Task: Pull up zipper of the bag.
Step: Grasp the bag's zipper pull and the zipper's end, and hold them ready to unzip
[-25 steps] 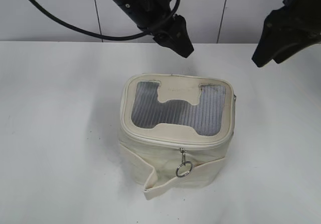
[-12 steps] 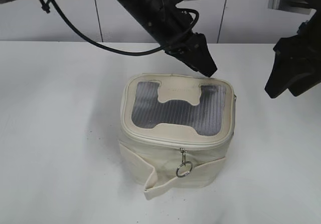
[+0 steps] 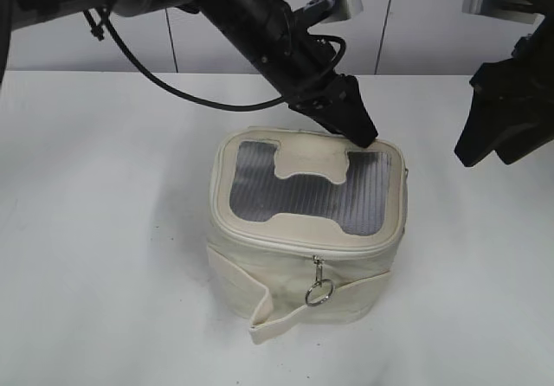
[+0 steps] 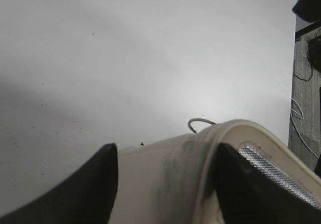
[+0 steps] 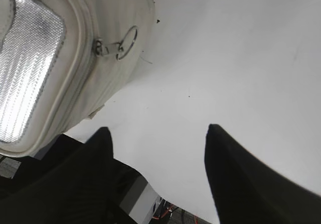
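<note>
1. Straddling the back right edge of the bag (image 3: 305, 230), the left gripper (image 4: 165, 184) has its fingers (image 4: 85, 189) spread apart; the cream side wall and lid rim fill the gap between them, though actual contact cannot be told.
2. Just past those fingertips, one silver ring pull (image 4: 199, 123) of the zipper (image 3: 303, 249) peeks over the bag's rim.
3. Hovering off the bag's right side, the right gripper (image 5: 158, 179) has its fingers (image 5: 241, 179) parted too, with only the white table (image 5: 241, 58) between them.
4. Ahead and to one side of the right fingers lies the same ring pull, hanging flat on the bag's side wall.
5. Farther from both grippers, a second ring pull (image 3: 318, 292) dangles on the front wall, above the loose strap-flap (image 3: 277, 312).
</note>
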Action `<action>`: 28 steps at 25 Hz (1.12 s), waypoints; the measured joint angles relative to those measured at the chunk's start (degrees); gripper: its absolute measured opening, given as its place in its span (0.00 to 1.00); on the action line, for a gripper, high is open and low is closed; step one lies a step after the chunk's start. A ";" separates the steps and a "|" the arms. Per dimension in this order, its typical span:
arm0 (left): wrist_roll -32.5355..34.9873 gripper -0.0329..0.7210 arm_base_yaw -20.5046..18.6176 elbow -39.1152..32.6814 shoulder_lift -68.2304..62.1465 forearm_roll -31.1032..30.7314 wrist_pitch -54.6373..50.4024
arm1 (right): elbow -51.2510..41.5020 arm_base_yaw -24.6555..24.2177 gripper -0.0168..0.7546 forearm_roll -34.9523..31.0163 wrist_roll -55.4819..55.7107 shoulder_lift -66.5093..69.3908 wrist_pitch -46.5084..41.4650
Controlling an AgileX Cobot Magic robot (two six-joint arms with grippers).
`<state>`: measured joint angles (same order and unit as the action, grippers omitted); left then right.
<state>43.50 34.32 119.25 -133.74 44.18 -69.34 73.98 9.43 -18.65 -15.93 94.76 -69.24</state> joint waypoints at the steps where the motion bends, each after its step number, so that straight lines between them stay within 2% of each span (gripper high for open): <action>1: 0.00 0.64 0.00 0.01 -0.12 0.15 0.00 | 0.00 0.00 0.61 0.00 0.00 0.00 0.06; 4: 0.00 0.50 0.43 0.01 -0.32 0.47 -0.22 | 0.00 0.00 0.61 0.00 0.00 -0.05 0.29; 8: 0.00 0.15 1.92 0.25 -0.32 -0.62 -0.68 | 0.00 0.00 0.61 -0.02 0.00 -0.05 0.44; 9: 0.00 0.11 2.43 0.39 -0.32 -1.82 -0.55 | 0.00 0.00 0.61 -0.02 0.00 -0.05 0.44; 15: -0.32 0.09 3.55 0.51 0.75 -5.81 0.23 | -0.14 0.00 0.61 -0.02 -0.11 -0.10 0.44; 20: -0.57 0.08 3.49 0.32 2.59 -8.51 -0.54 | -4.52 0.00 0.61 -0.71 -3.56 -1.33 2.94; 22: -1.13 0.08 3.49 0.12 3.02 -8.92 -0.74 | -7.91 0.00 0.61 -2.55 -7.60 -2.90 6.33; 28: -1.45 0.08 3.46 -2.16 4.33 -9.11 0.28 | -19.32 0.00 0.61 -11.53 -28.92 -7.92 20.10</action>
<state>42.05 37.77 117.09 -129.41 35.06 -69.06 54.66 9.43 -30.17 -44.85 86.84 -49.14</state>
